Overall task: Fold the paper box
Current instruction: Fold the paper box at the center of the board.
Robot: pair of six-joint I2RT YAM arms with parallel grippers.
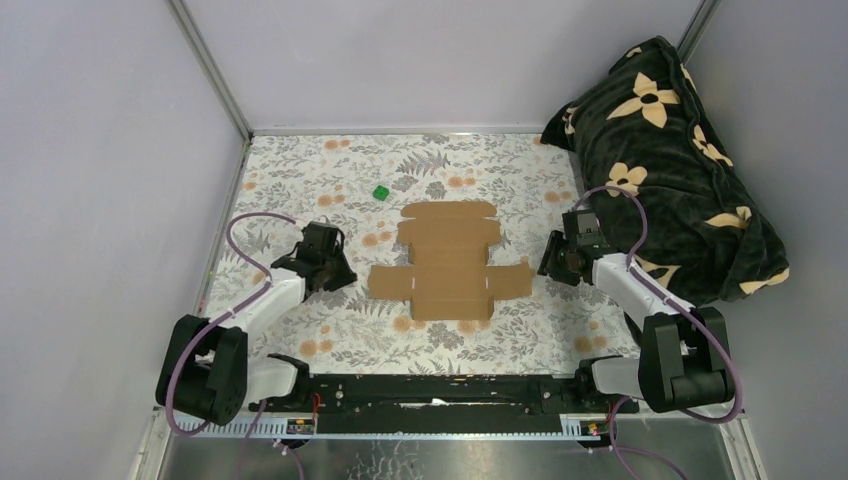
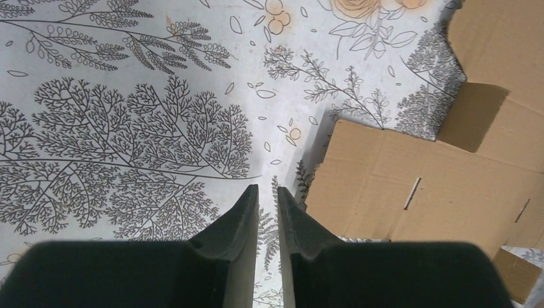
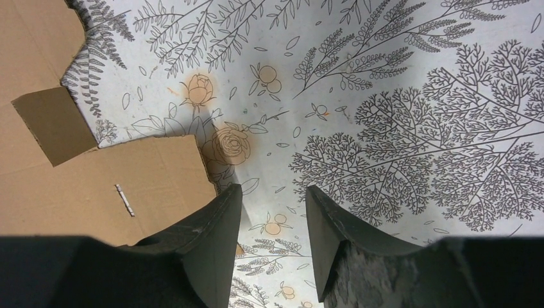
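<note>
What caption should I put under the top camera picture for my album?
A flat brown paper box waits unfolded on the flowery table between the left tool and right tool, green cube nearby.

I see the left arm [image 1: 262, 300] and right arm [image 1: 632, 283] reaching forward, wrists low. The left end effector [image 2: 266, 190] seems nearly closed, with only a slim gap. The right end effector [image 3: 274, 190] is parted wider. Both are empty.

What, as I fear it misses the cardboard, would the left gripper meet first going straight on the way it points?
Likely the floral tablecloth: the left gripper aims at bare cloth just beside a side flap of the paper box, not onto it, though depth is unclear.
</note>
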